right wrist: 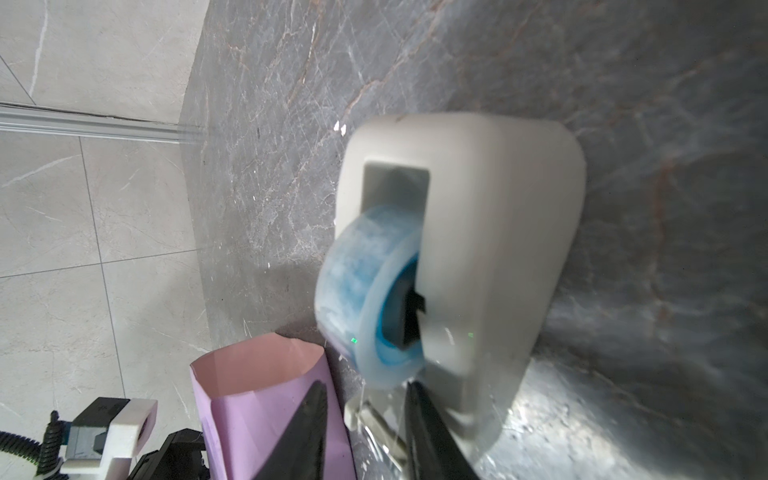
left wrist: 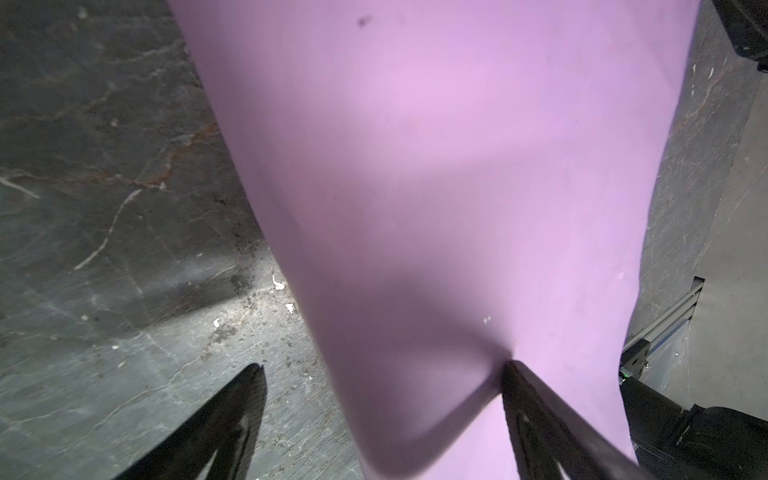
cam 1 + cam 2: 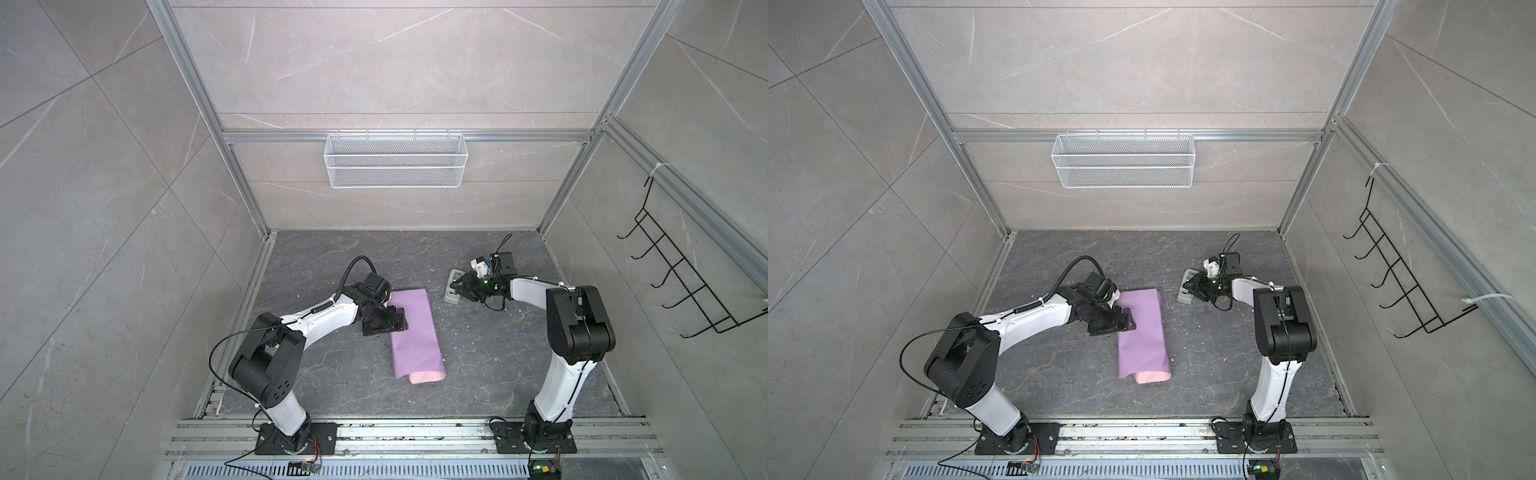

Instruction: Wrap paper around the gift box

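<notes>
The paper [image 3: 415,332] [image 3: 1142,332] lies mid-floor as a long folded wrap, lilac outside, with its pink inner face showing at the near open end [image 3: 426,377]. The gift box is hidden. My left gripper [image 3: 402,320] [image 3: 1128,320] [image 2: 384,365] is open and straddles the wrap's left edge: one finger [image 2: 523,399] presses on the paper [image 2: 436,166], the other stands over bare floor. My right gripper [image 3: 458,291] [image 3: 1190,291] [image 1: 365,386] is at a grey-white tape dispenser [image 3: 454,276] [image 1: 498,208] holding a blue tape roll [image 1: 361,270]. Its jaws stand narrowly apart around the clear tape end by the cutter.
A white wire basket [image 3: 395,160] hangs on the back wall and a black hook rack [image 3: 685,282] on the right wall. Aluminium rails run along the floor's left, right and front edges. The wrap's far open end [image 1: 257,395] shows in the right wrist view beside the dispenser.
</notes>
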Available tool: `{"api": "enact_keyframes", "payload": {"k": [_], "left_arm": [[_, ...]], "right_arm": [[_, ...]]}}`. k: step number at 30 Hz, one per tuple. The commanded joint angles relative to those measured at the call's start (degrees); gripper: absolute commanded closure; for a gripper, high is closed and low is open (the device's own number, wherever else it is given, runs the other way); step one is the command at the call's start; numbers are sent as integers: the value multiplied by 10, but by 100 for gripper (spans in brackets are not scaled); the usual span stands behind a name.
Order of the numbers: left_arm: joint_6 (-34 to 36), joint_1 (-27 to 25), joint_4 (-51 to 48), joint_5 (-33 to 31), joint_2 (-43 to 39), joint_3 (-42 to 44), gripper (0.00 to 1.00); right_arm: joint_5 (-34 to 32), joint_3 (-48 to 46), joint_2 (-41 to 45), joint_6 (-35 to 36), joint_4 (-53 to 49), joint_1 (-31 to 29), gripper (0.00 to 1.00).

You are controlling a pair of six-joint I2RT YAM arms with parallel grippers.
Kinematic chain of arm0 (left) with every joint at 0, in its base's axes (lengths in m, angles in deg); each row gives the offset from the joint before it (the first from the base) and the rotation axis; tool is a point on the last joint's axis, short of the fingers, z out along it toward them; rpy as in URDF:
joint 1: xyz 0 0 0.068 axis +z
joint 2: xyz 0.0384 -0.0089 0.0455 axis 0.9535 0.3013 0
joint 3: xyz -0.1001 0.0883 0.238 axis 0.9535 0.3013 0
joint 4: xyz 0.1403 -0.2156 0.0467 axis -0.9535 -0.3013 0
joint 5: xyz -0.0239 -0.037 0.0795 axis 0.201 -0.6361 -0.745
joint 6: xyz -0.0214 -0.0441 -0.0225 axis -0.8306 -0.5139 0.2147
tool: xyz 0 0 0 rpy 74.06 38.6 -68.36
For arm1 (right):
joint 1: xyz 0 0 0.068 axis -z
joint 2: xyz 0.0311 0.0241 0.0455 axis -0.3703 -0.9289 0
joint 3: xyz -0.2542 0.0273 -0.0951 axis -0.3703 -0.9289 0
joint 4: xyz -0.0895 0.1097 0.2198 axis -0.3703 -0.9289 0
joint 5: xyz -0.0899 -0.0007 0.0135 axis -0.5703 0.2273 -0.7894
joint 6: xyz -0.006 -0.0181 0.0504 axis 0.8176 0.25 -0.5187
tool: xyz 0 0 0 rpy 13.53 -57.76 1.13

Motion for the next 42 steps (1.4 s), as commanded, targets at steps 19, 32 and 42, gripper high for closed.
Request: {"api": "enact_keyframes", "payload": {"k": [19, 32, 42], "left_arm": [[16, 3, -43, -46, 25, 20, 10], [16, 3, -43, -47, 22, 21, 10], [17, 3, -44, -46, 21, 20, 10]], "right_arm": [[-18, -31, -35, -32, -49, -25, 68], [-2, -55, -30, -61, 2, -25, 70], [5, -81, -15, -72, 35, -16, 71]]}}
